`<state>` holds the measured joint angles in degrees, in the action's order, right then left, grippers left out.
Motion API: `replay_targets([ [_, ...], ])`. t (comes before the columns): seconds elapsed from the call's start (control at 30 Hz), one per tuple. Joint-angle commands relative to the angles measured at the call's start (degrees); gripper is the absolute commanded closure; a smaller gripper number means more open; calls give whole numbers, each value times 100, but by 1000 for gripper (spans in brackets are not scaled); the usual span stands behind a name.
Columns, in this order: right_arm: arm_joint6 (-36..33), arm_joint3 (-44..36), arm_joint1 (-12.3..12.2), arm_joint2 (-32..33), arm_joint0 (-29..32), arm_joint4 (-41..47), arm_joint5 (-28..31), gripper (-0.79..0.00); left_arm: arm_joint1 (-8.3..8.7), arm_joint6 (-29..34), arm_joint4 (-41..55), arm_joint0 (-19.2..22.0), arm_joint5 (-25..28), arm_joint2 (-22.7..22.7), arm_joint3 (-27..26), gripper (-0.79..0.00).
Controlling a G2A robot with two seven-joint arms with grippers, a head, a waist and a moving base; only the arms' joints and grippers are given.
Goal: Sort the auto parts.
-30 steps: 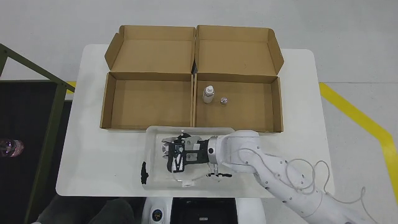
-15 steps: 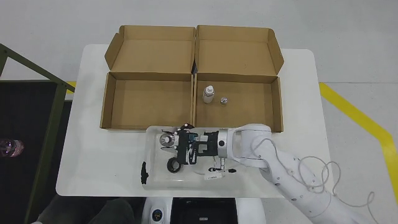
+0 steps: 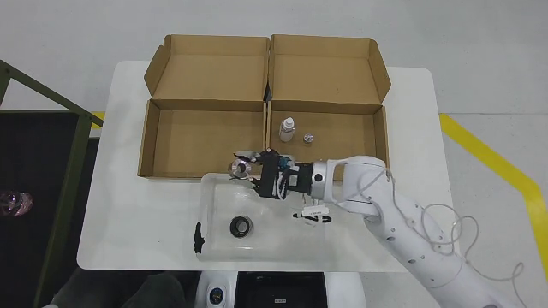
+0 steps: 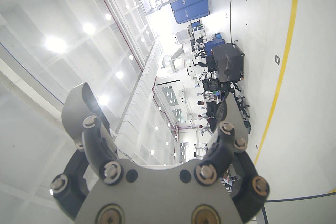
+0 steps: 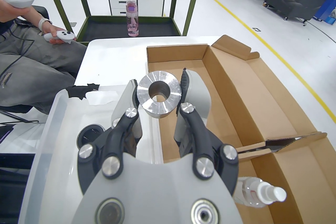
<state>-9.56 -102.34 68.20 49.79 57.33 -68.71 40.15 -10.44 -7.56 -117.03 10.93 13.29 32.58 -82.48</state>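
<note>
A metal ring (image 5: 159, 93) sits pinched between the right jaws, above the box (image 3: 171, 174) rim; left jaws spread.

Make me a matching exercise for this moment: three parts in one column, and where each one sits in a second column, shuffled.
Parts:
1. silver ring
2. dark ring
3. white bottle

Places:
A. in the right cardboard box
B. in the clear bin
C. held in the right gripper

Pairs: 1-C, 2-B, 3-A.
</note>
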Motion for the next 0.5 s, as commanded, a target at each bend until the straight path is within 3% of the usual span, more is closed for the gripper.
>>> replay_targets([
  [0.0, 6, 56, 11, 29, -56, 33, -37, 0, 0, 0, 0, 0, 0, 0, 0, -785],
  [0.47, -663, 489, 210, -278, -776, -122, -491, 0, 0, 0, 0, 0, 0, 0, 0, -785],
])
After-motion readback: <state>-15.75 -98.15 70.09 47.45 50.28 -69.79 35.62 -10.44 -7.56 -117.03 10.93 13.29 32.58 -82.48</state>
